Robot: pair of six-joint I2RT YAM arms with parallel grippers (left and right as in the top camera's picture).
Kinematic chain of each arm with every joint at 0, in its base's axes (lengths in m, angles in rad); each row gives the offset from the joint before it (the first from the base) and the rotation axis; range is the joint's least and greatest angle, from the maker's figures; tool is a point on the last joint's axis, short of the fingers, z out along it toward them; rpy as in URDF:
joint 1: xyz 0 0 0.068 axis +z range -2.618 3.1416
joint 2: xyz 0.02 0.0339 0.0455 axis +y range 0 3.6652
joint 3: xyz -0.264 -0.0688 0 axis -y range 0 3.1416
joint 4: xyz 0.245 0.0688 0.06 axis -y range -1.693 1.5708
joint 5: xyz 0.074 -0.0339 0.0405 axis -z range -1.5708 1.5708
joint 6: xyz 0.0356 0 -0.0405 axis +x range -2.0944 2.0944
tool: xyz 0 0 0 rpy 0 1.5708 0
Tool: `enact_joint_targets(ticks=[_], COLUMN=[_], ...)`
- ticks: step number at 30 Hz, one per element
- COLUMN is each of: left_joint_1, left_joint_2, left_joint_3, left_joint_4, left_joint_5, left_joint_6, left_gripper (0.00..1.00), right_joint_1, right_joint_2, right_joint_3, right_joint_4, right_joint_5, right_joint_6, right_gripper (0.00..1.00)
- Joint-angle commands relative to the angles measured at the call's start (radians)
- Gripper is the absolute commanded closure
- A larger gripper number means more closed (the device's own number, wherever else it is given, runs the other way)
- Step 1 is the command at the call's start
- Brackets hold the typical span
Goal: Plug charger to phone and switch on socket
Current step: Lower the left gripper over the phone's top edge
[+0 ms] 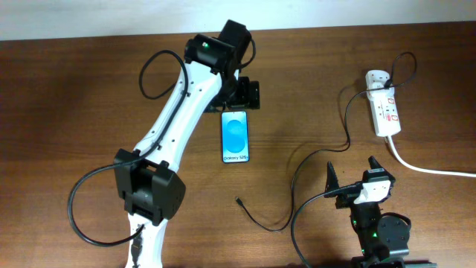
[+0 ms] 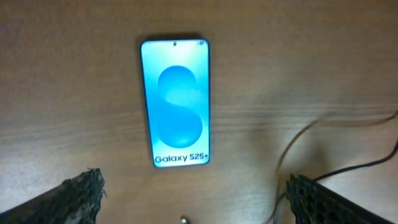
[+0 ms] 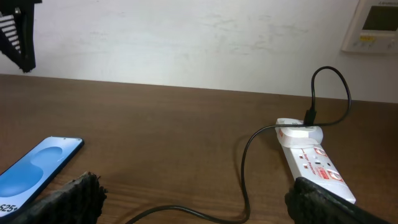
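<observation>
Bench (image 1: 89, 82) seen from above and from both wrists. The phone (image 1: 235, 136) lies flat, screen up and lit, near the middle of the bench; its blue oval and the words "Galaxy S25+" read clearly in the left wrist view (image 2: 176, 103). The left hand (image 1: 242, 95) hangs over the phone's far end. In its own camera, the left hand (image 2: 194, 180) has its jaws released and spread wide. One finger (image 2: 81, 190) shows at each lower corner, and they grasp nothing.

The socket (image 1: 384, 112) lies at the right far side of the bench, well apart from the phone, and its thick white cord (image 1: 424, 167) runs off to the right. The charger (image 1: 256, 219) runs as a thin black cable from a plug at the socket's far end, curves across the bench and loops back. Its connector tip (image 1: 238, 200) rests free on the wood, near the phone's near end but not touching it.

The right hand (image 1: 352, 173) sits at the near right, jaws released and empty, and the cable passes just beside it. From the right wrist, the socket (image 3: 311, 162) lies ahead to the right, the cable (image 3: 245, 168) trails down from it, and the phone (image 3: 37, 165) lies at the left.
</observation>
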Motion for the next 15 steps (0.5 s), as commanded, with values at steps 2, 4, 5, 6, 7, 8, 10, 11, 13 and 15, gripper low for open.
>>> enact_joint_targets(ticks=[2, 4, 5, 6, 7, 8, 10, 11, 13, 15], left_joint_1=[0.019, 0.019, 0.019, 0.019, 0.019, 0.019, 0.017, 0.017, 0.017, 0.017], left_joint_2=[0.113, 0.155, 0.159, 0.159, 0.159, 0.159, 0.159, 0.161, 0.162, 0.162], left_joint_3=[0.015, 0.015, 0.015, 0.015, 0.015, 0.015, 0.015, 0.015, 0.013, 0.01], left_joint_4=[-0.03, -0.021, -0.013, -0.003, -0.003, -0.005, -0.008, -0.008, -0.007, -0.007], left_joint_5=[-0.034, -0.048, -0.05, -0.049, -0.049, -0.05, -0.054, -0.06, -0.071, -0.075], left_joint_6=[-0.029, -0.029, -0.029, -0.029, -0.029, -0.027, -0.024, -0.024, -0.025, -0.025], left_gripper=[0.01, 0.01, 0.01, 0.01, 0.01, 0.01, 0.01, 0.01, 0.01, 0.01], right_joint_1=[-0.002, -0.002, -0.002, -0.002, -0.002, -0.002, -0.002, -0.002, -0.002, -0.002], right_joint_2=[-0.006, -0.007, -0.007, -0.007, -0.007, -0.007, -0.006, -0.007, -0.007, -0.006], right_joint_3=[-0.005, -0.005, -0.005, -0.005, -0.005, -0.005, -0.005, -0.005, -0.005, -0.005], right_joint_4=[-0.005, -0.005, -0.005, -0.005, -0.005, -0.005, -0.005, -0.005, -0.005, -0.005], right_joint_5=[0.004, 0.004, 0.004, 0.004, 0.004, 0.004, 0.003, 0.004, 0.003, 0.004], right_joint_6=[0.005, 0.005, 0.005, 0.005, 0.005, 0.005, 0.005, 0.005, 0.005, 0.005], right_gripper=[0.02, 0.02, 0.02, 0.02, 0.02, 0.02, 0.01, 0.02, 0.01, 0.02])
